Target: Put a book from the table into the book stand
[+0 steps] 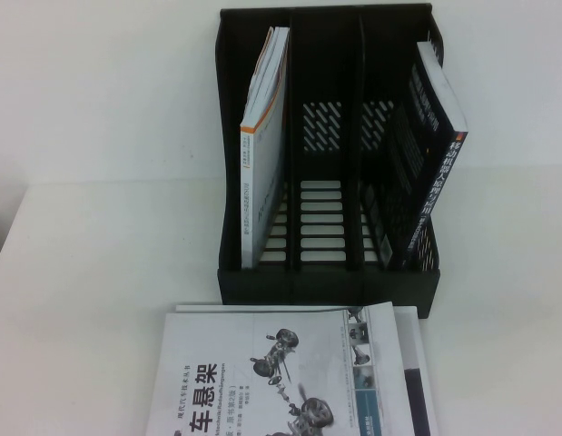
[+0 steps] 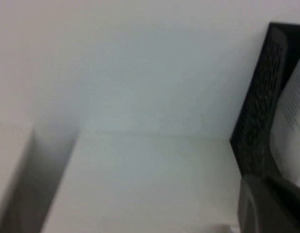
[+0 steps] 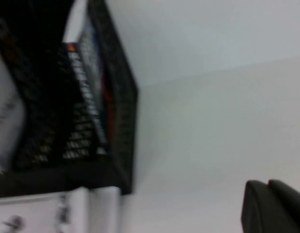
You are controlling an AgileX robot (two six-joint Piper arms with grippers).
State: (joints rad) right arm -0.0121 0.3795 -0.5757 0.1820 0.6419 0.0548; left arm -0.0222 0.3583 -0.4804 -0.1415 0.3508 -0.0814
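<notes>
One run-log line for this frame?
stand: white book left slot, black book right slot, middle free | table book: flat | left end effector, right end effector: raised, off book

A plain white wall [image 1: 99, 82] fills the far side of the scene, bare and evenly lit, with a faint bluish cast. Below it runs a white worktop [image 1: 90, 300], matte and smooth. The seam where worktop meets wall shows as a soft horizontal line on the left and on the right. At the near left the worktop's edge cuts diagonally, and a grey strip [image 1: 1, 227] lies beyond it. The left wrist view shows the same pale wall [image 2: 140, 63] above the worktop [image 2: 140, 184], with a shadowed grey gap beside its edge. Light is diffuse; shadows are weak.
</notes>
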